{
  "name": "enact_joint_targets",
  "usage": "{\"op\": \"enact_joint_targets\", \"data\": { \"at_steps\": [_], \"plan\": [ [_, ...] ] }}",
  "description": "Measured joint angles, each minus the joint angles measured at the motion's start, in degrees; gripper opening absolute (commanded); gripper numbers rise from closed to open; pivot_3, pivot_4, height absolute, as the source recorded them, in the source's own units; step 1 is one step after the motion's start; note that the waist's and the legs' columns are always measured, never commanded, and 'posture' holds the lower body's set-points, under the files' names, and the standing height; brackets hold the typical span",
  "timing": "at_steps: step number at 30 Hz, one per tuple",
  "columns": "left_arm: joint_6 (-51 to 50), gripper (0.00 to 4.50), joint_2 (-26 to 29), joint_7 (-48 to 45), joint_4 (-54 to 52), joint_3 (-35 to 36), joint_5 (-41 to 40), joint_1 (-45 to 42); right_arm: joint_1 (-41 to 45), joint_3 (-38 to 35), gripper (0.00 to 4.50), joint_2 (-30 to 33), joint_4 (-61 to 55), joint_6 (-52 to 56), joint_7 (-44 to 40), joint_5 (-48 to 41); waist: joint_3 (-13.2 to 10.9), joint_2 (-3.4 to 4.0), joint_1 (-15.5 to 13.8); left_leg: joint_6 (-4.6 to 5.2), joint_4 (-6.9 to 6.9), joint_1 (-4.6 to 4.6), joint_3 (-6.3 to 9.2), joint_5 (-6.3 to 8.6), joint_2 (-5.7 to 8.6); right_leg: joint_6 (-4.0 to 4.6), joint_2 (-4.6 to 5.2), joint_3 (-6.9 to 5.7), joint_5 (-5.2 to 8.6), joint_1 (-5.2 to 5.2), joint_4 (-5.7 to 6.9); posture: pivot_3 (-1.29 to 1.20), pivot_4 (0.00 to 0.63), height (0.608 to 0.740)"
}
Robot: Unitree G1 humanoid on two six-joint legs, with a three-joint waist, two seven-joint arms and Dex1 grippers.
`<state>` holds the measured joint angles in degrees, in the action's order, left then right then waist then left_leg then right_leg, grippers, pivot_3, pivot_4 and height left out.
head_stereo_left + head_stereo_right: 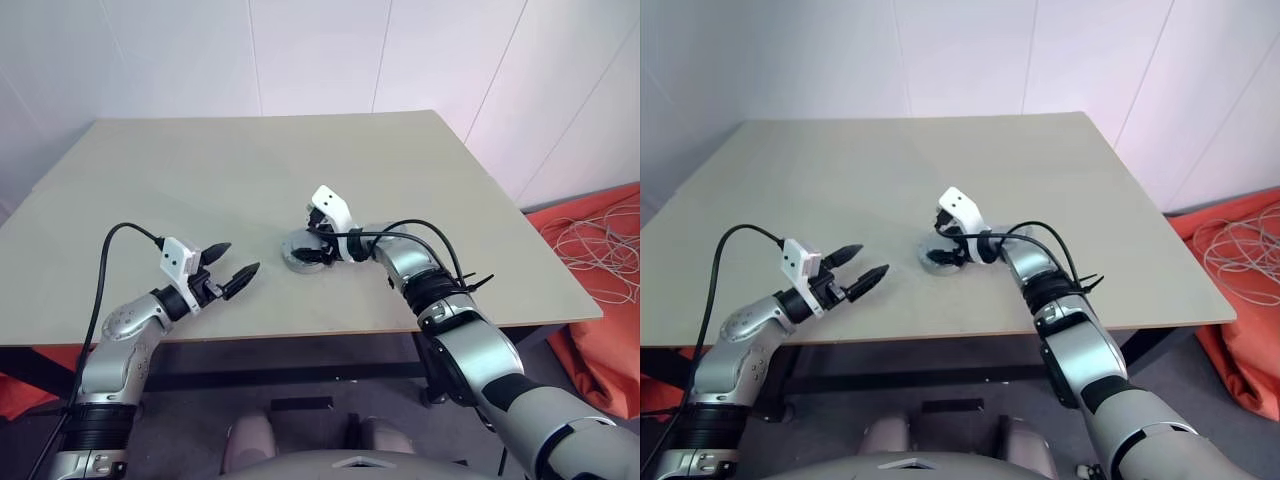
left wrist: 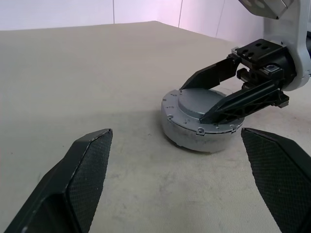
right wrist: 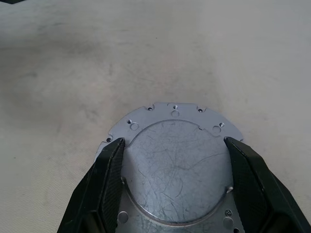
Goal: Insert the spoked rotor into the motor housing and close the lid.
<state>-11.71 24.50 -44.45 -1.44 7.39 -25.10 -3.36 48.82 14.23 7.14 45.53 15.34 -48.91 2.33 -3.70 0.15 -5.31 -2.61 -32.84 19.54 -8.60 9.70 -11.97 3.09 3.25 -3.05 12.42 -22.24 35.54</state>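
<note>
lid (image 3: pixel 175 160): scratched matt grey metal | table (image 1: pixel 200 180): matt beige (faintly smudged) | fingers (image 2: pixel 85 174): black, textured pads

A pale beige counter (image 1: pixel 200 180) with a plain matte top carries the work. On it, a little right of the middle and toward the near edge, sits a round grey metal assembly: the motor housing (image 2: pixel 194 136) with the lid (image 3: pixel 175 160) lying flat on top of it. The lid's raised centre is scratched, and small holes and notches run around its rim.
</note>
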Motion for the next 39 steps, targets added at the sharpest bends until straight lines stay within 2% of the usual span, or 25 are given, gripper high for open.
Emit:
{"op": "enact_joint_targets", "data": {
  "at_steps": [7,10,17,21,22,28,39],
  "plan": [
    [-1.4,4.5,-0.1,1.0,0.0,0.1,-0.5,-0.4,0.0,0.0,3.12,0.0,0.6,-0.1,0.1,0.0,0.0,-0.01,0.0,0.0,0.05,-0.19,0.03,0.0,0.01,-0.01,0.02,0.0,0.01,0.18,-0.07,0.0,0.0,0.74],
    [-3.2,3.92,-0.7,1.0,0.1,0.7,-2.5,-1.4,0.0,0.0,3.12,0.0,0.6,-0.1,0.0,0.0,0.0,-0.01,0.0,0.0,0.08,-0.2,0.02,0.0,0.02,-0.01,0.02,0.0,0.0,0.18,-0.08,0.0,0.0,0.74],
    [-3.9,1.58,-3.7,3.9,5.7,1.2,-2.6,-10.3,0.0,-0.1,3.12,0.0,0.7,-0.1,-0.1,0.0,0.0,-0.02,-0.1,0.0,0.09,-0.22,0.02,0.0,0.07,-0.01,0.02,0.01,0.0,0.23,-0.11,0.0,0.0,0.74],
    [-3.9,0.19,-6.3,5.3,12.3,-3.8,2.4,-17.1,0.2,0.0,3.12,-0.3,0.8,-0.1,-0.2,0.0,0.0,-0.05,0.0,0.0,0.12,-0.22,0.04,0.0,0.07,-0.01,0.04,0.02,0.0,0.23,-0.16,0.0,0.0,0.74],
    [-3.8,0.05,-6.9,5.5,13.3,-4.9,3.3,-17.7,0.2,0.0,3.12,-0.4,0.8,-0.1,-0.3,0.0,0.0,-0.06,0.0,0.0,0.15,-0.22,0.03,0.0,0.07,-0.01,0.04,0.03,0.0,0.21,-0.16,0.0,0.0,0.74],
    [-2.9,0.0,-10.7,9.9,24.2,-8.7,10.0,-21.5,0.3,0.0,3.12,-0.5,0.6,0.0,-0.7,0.0,0.1,-0.07,0.1,-0.02,0.4,-0.22,-0.01,-0.01,0.08,-0.01,0.03,0.02,0.0,0.08,-0.17,0.0,0.0,0.74],
    [-2.7,0.0,-12.1,10.5,26.2,-9.2,12.6,-23.5,0.2,0.0,3.12,-0.1,0.1,0.4,-1.0,0.0,0.1,-0.02,0.0,-0.01,0.55,-0.31,0.01,-0.01,0.07,-0.01,0.06,0.02,0.0,0.3,-0.63,0.0,0.0,0.74]
  ]
}}
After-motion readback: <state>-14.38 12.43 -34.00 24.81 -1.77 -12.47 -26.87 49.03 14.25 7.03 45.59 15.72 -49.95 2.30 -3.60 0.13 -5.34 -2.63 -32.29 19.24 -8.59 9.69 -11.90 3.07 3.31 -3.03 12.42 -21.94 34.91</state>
